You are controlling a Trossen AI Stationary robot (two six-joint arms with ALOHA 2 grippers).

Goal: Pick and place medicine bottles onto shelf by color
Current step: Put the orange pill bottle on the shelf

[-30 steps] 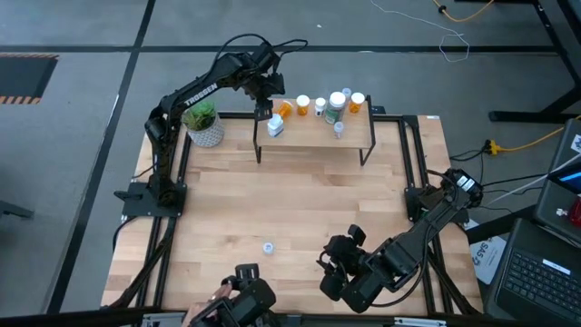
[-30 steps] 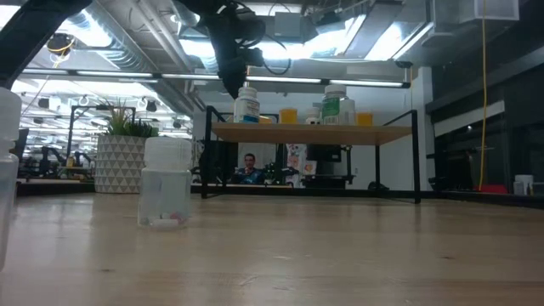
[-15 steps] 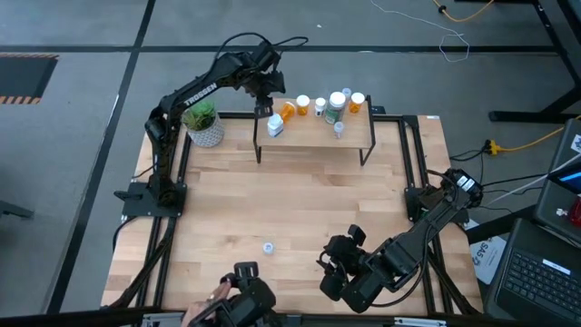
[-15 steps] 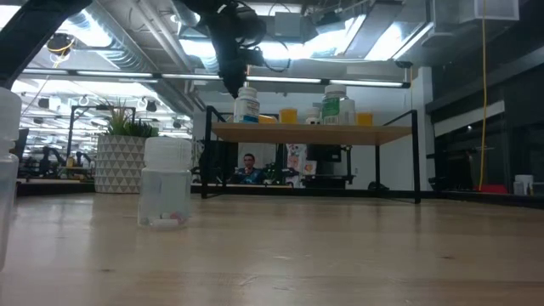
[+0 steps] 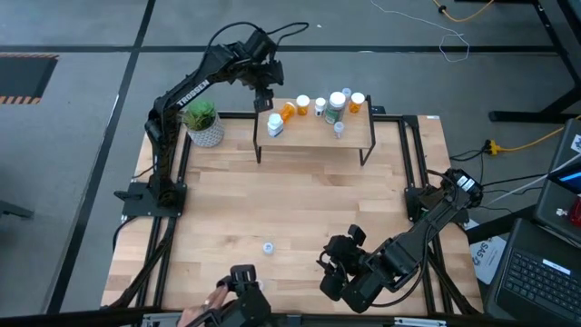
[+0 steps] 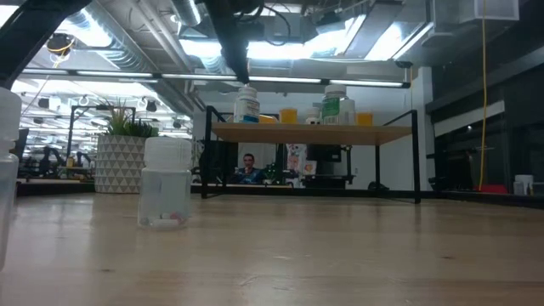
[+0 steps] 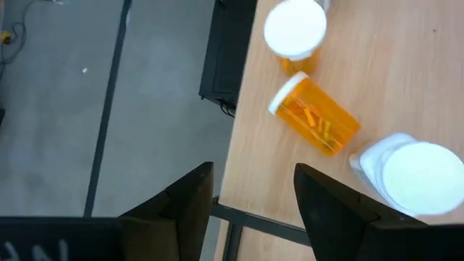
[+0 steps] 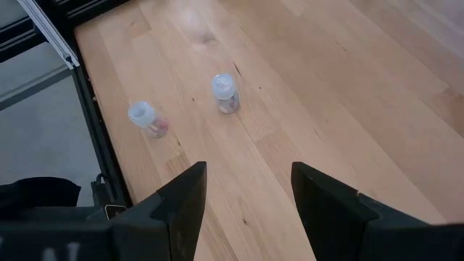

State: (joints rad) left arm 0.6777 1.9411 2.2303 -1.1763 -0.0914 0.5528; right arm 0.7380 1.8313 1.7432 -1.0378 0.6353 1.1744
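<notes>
The shelf [image 5: 313,127] stands at the table's far edge with several medicine bottles on its top. A white bottle [image 5: 275,125] stands at its left end. Beside that are an orange bottle lying on its side [image 7: 315,119] and an upright orange one with a white cap [image 7: 293,32]. A greenish bottle [image 5: 336,105] stands farther right. My left gripper [image 7: 250,196] hangs open above the shelf's left end [image 5: 263,98], holding nothing. My right gripper [image 8: 243,196] is open over the table's near right part [image 5: 340,268]. Two tiny clear bottles [image 8: 225,93] [image 8: 147,118] stand on the tabletop before it.
A green plant in a white pot [image 5: 203,123] stands left of the shelf, close to my left arm. The low camera sits at the table's near edge, with a person's hand [image 5: 201,312] beside it. Bare tabletop [image 5: 300,200] lies between shelf and near bottles.
My left gripper has risen straight up from beside the white bottle's top at the shelf's left end, staying open. The white bottle stays upright on the shelf. My right arm has kept still.
</notes>
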